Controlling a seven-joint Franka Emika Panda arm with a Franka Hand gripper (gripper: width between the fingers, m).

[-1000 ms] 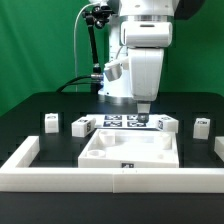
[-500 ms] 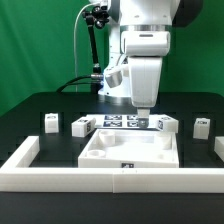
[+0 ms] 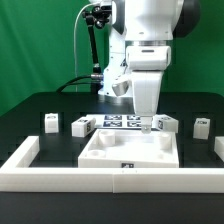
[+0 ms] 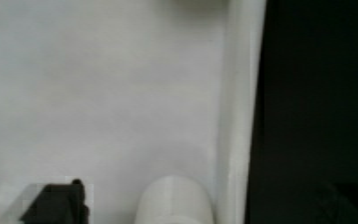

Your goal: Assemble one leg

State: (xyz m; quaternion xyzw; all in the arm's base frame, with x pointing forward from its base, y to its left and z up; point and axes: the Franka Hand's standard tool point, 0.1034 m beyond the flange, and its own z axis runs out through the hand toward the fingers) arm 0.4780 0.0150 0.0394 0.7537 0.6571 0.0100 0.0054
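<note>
i read the gripper (image 3: 147, 119) as wide, beside the leg (image 4: 172, 200); i would centre it before closing, squarely.

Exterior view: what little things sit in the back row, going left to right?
First leg → second leg → marker board → third leg → fourth leg.

We see white panel (image 3: 100, 152) on black table (image 3: 40, 105); behind panel, leg (image 3: 81, 126) white with black-and-white square tag, marker board (image 3: 122, 121) likewise; backdrop (image 3: 40, 50) green.
</note>
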